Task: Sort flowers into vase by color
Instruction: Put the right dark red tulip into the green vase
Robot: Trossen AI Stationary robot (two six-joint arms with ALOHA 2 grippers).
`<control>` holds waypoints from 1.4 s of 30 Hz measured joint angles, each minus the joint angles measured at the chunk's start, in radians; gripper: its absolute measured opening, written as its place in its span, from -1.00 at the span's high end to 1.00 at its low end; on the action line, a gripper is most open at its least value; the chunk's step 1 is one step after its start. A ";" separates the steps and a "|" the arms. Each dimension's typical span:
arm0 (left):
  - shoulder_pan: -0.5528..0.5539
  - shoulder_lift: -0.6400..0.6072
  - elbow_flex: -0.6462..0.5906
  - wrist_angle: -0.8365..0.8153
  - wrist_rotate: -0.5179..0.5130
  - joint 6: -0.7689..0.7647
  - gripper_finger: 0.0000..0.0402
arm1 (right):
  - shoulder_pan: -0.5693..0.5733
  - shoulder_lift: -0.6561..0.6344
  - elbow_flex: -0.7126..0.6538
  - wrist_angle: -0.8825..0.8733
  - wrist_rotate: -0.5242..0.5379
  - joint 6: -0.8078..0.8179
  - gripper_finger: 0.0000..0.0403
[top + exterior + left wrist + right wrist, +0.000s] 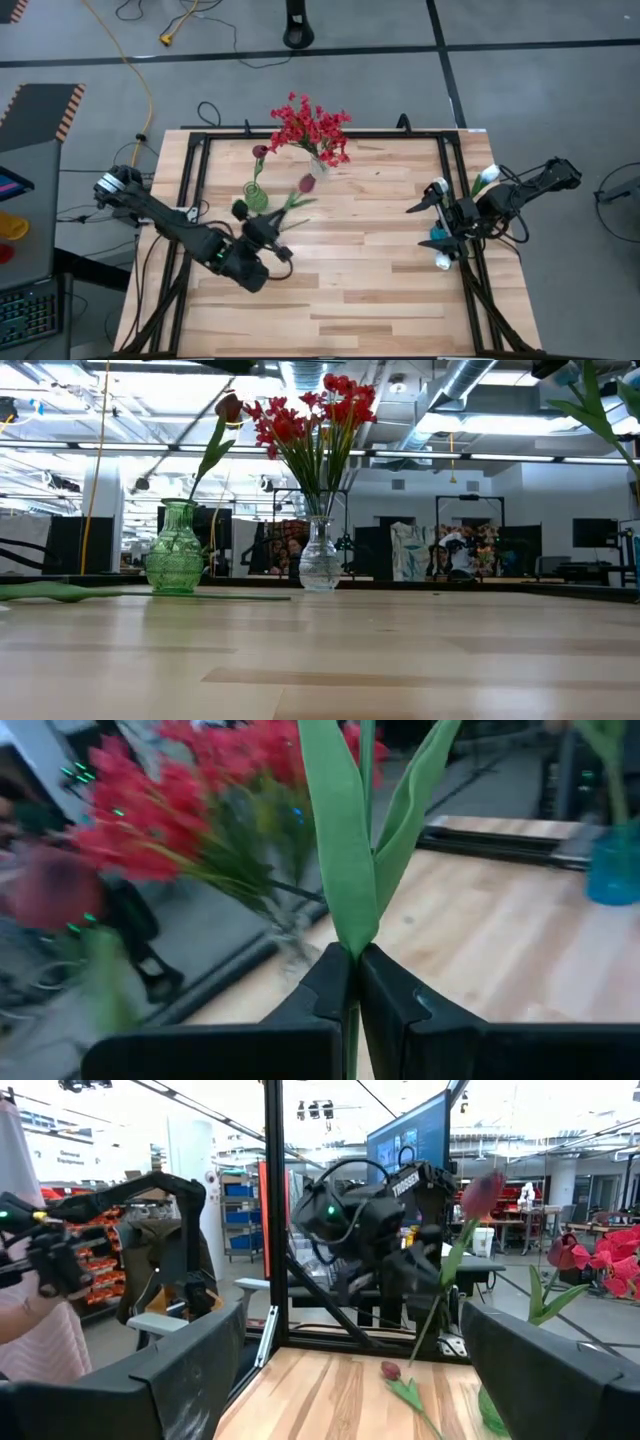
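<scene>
- Left gripper [355, 982] is clamped on the green stem of a maroon tulip [306, 184], just below the leaves.
- Stem's long axis slants from the gripper toward the table's far edge; the bud leads, near the clear vase [320, 166] of red flowers [310, 125].
- Green vase [256, 196] holds one maroon bud.
- Right gripper [437, 218], fingers apart, waits at the table's right edge.
- Lettering "TROSSEN" shows on the far arm in the right wrist view.

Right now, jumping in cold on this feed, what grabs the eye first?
The bright red sprays in the clear vase at the table's far edge stand out most. Beside them, the green vase holds one maroon tulip. The left gripper is shut on a maroon tulip stem nearby.
</scene>
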 joint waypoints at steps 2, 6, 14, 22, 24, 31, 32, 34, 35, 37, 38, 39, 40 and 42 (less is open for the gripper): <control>0.003 -0.038 0.000 -0.053 -0.033 -0.002 1.00 | 0.000 0.000 0.000 0.000 0.000 0.000 -0.97; 0.007 -0.106 0.000 -0.177 -0.134 -0.044 1.00 | 0.000 0.000 0.000 0.000 0.000 0.000 -0.97; -0.006 -0.150 0.000 -0.471 -0.236 -0.318 1.00 | 0.000 0.000 0.000 0.000 0.000 0.000 -0.97; 0.060 -0.144 0.000 -0.689 -0.235 -0.578 1.00 | 0.000 0.000 0.000 0.000 0.000 0.000 -0.97; 0.088 -0.144 0.000 -0.696 -0.236 -0.584 1.00 | 0.000 0.000 0.000 0.000 0.000 0.000 -0.97; 0.154 -0.144 0.000 -0.700 -0.235 -0.610 1.00 | 0.000 0.000 0.000 0.000 0.000 -0.001 -0.98; 0.156 -0.144 0.000 -0.696 -0.235 -0.621 1.00 | 0.000 0.000 0.000 0.000 0.000 -0.001 -0.97; 0.155 -0.144 0.000 -0.685 -0.235 -0.628 1.00 | 0.000 0.000 0.000 0.000 0.000 -0.001 -0.97; 0.152 -0.144 0.000 -0.673 -0.235 -0.627 1.00 | 0.000 0.000 0.000 0.000 0.000 -0.002 -0.97; 0.140 -0.144 0.000 -0.641 -0.234 -0.614 1.00 | 0.000 0.000 0.000 0.000 0.000 -0.001 -0.97; 0.132 -0.144 0.000 -0.620 -0.234 -0.599 1.00 | 0.000 0.000 0.000 0.000 0.000 -0.002 -0.97; 0.124 -0.144 0.000 -0.595 -0.235 -0.583 1.00 | 0.000 0.000 0.000 0.000 0.000 -0.002 -0.97; 0.113 -0.144 0.000 -0.566 -0.236 -0.559 1.00 | 0.000 0.000 0.000 0.000 0.000 -0.002 -0.97; 0.089 -0.131 0.001 -0.491 -0.238 -0.509 1.00 | 0.000 0.000 0.000 0.000 0.000 -0.002 -0.97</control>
